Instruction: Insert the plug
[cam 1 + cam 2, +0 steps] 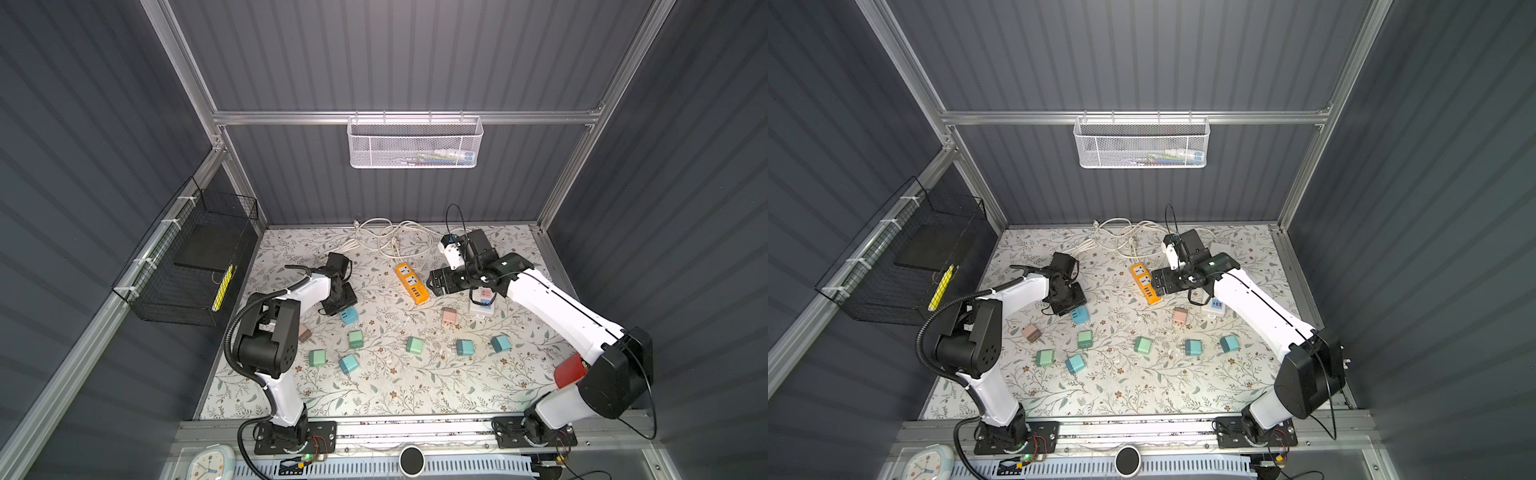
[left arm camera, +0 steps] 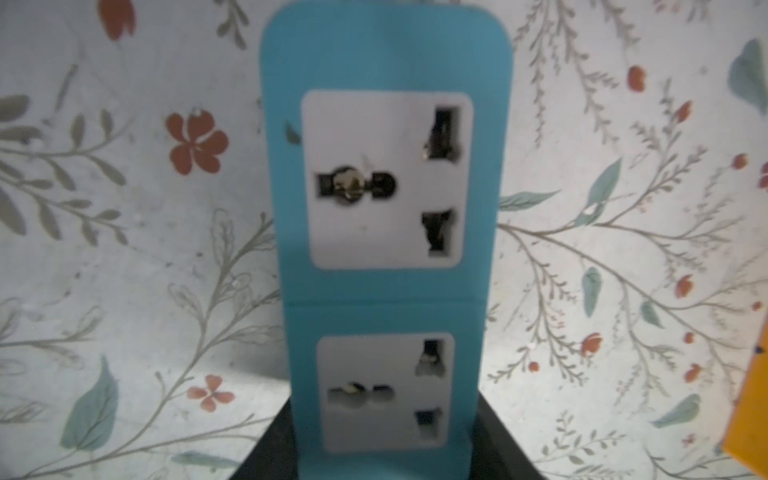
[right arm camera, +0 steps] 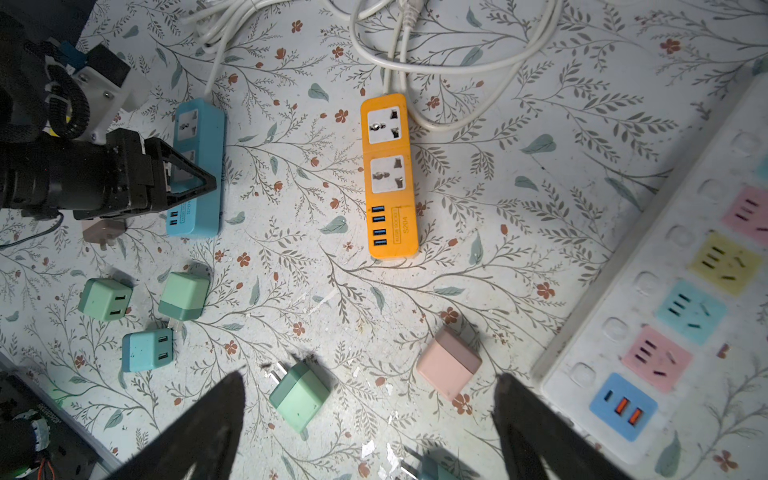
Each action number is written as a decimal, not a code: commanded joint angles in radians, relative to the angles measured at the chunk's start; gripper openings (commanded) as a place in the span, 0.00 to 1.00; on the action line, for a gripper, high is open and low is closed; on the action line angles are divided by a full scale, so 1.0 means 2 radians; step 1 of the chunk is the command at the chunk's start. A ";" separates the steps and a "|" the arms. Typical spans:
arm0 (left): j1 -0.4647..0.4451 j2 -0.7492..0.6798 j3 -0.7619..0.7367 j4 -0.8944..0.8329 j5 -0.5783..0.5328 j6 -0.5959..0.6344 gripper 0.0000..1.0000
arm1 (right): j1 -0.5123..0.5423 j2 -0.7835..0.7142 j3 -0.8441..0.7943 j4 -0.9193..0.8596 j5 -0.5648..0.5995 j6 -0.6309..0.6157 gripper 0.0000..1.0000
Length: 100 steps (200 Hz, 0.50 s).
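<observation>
Several small cube plugs lie loose on the floral table, among them a green plug point(image 3: 299, 395) point(image 1: 414, 345) and a pink plug point(image 3: 449, 363) point(image 1: 449, 316). My left gripper point(image 1: 344, 308) point(image 3: 195, 183) point(image 2: 386, 457) is closing on the blue power strip point(image 2: 386, 299) point(image 3: 210, 137) point(image 1: 349, 316), one finger against each long side, sockets facing up. My right gripper point(image 3: 370, 395) point(image 1: 434, 283) hangs open above the table beside the orange power strip point(image 1: 411, 282) point(image 3: 388, 151), holding nothing. The green and pink plugs lie on the table below it.
A white power strip point(image 3: 665, 311) point(image 1: 482, 305) with coloured sockets lies under the right arm. White cables point(image 1: 390, 237) coil at the back. A black wire basket point(image 1: 187, 270) hangs on the left wall and a white mesh basket point(image 1: 415, 143) on the back wall.
</observation>
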 commanded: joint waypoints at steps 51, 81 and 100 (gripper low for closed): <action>-0.083 0.042 0.043 0.016 -0.006 -0.081 0.50 | 0.000 -0.006 0.005 -0.010 0.007 -0.009 0.90; -0.097 0.052 0.060 -0.002 -0.031 -0.091 0.59 | 0.000 -0.020 -0.009 -0.006 0.006 -0.001 0.91; -0.097 0.049 0.077 -0.017 -0.025 -0.069 0.70 | 0.000 -0.029 -0.016 -0.005 0.011 -0.002 0.92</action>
